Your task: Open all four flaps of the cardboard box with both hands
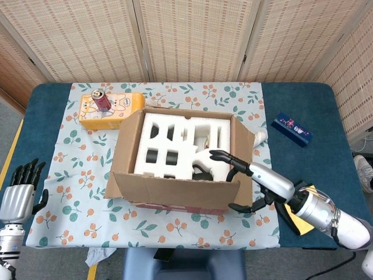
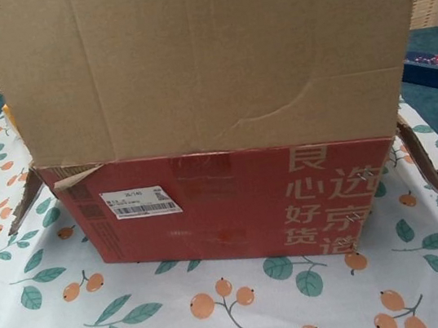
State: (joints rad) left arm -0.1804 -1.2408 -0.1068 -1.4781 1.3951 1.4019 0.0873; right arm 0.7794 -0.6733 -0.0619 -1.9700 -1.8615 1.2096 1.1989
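1. Right hand (image 1: 247, 181) at the box's near right corner, fingers spread wide either side of the near flap's right end, thumb low on the outer face; touching or just off it cannot be told, and nothing is gripped. Left hand (image 1: 22, 192) well apart at the table's left edge, fingers apart, holding nothing.
2. Box (image 1: 180, 157) mid-table on the leaf-print cloth (image 1: 64, 169), white foam (image 1: 169, 140) showing inside.
3. Near flap (image 2: 203, 59) standing about upright, filling most of the chest view; left flap (image 1: 125, 140) and right flap (image 1: 242, 163) already folded outward; far flap lying back or not cannot be told.
4. Step in hand, by judgement: swinging the near flap past upright and down over the red front wall (image 2: 225, 204).
5. To do it well: push with flat fingers on the inner face near the top edge, not the corner, so the flap turns on its crease without tearing.
6. Better still to bring the left hand to the flap's left end, sharing the push evenly and stopping the box from sliding on the cloth.
7. Mind the yellow carton (image 1: 111, 111) and can (image 1: 101, 100) at the far left, and the small blue box (image 1: 291, 128) to the right.
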